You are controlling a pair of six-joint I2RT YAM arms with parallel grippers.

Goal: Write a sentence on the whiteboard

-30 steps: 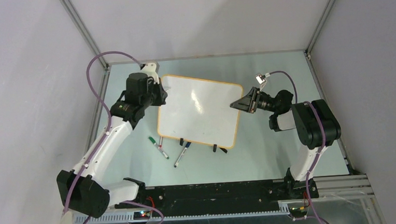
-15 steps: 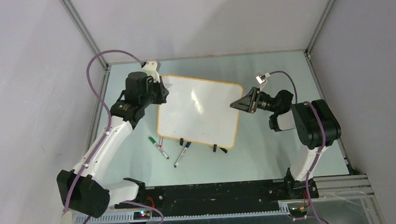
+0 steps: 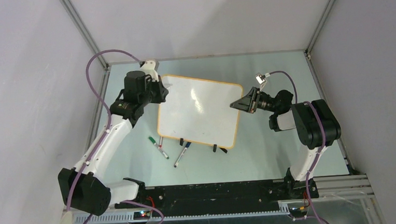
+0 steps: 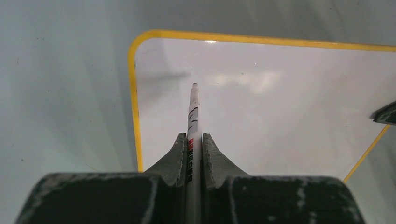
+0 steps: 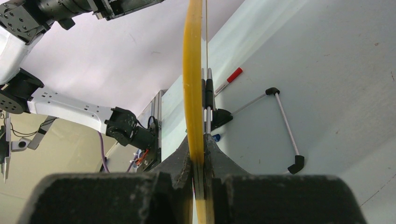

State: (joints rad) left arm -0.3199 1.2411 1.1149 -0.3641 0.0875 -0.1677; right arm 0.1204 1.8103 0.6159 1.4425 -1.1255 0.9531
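Two clenched: left gripper (image 4: 195, 137) grasping marker (image 4: 194, 109) over whiteboard (image 4: 280, 107) corner, upper left of frame; right gripper (image 5: 198, 140) pinching its yellow rim.

We see a glossy, smooth white rectangular whiteboard (image 4: 261, 107), its yellow rim (image 4: 134, 102) shiny; the pale green bench (image 4: 60, 93) looks matt, the left gripper's (image 4: 192, 140) black fingers (image 4: 215, 156) scuffed.

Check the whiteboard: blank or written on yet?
Blank. The whiteboard shows only glare in the top and left wrist views, no lettering; the marker in the left gripper points near its corner.
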